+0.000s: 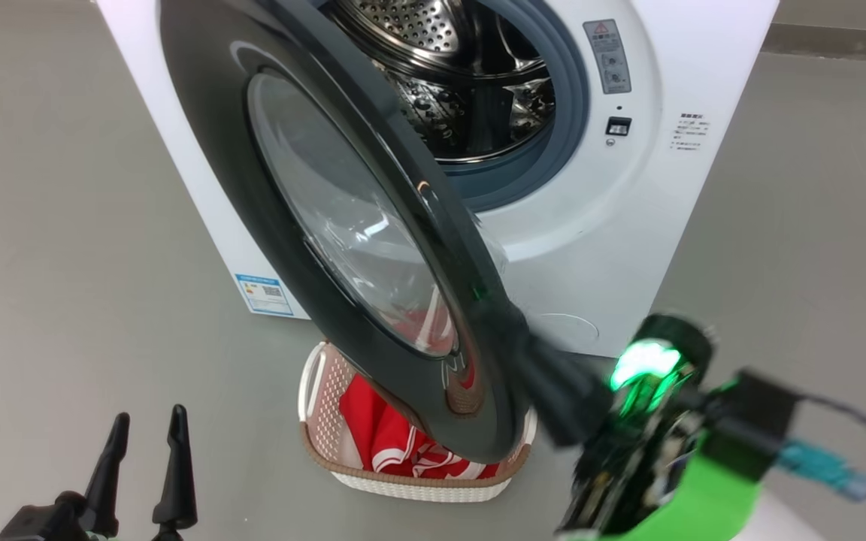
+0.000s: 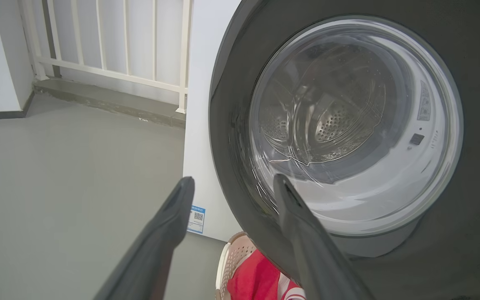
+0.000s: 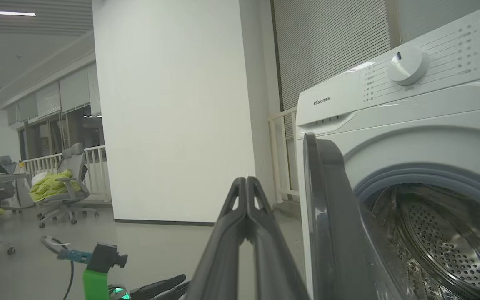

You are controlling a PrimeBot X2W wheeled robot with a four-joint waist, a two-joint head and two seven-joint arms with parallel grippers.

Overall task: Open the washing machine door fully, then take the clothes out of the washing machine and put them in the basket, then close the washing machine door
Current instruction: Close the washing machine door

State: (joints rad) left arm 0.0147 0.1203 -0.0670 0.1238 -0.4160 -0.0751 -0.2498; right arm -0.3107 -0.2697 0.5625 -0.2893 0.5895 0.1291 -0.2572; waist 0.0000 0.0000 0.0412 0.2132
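Head view: the closed right gripper [image 1: 532, 355] meets the rim of the glossy black round door [image 1: 204, 128], seemingly to swing it shut, red-and-white clothes [image 1: 384, 439] lying in the cream perforated basket [image 1: 410, 475]. Left wrist: the left gripper [image 2: 233, 183] hangs wide, empty. Right wrist: the door stands half open on the white washing machine [image 3: 411, 114]

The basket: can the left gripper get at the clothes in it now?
Probably partly. The washing machine door seems to hang over most of the basket; its left end, with clothes, lies uncovered toward the open left gripper.
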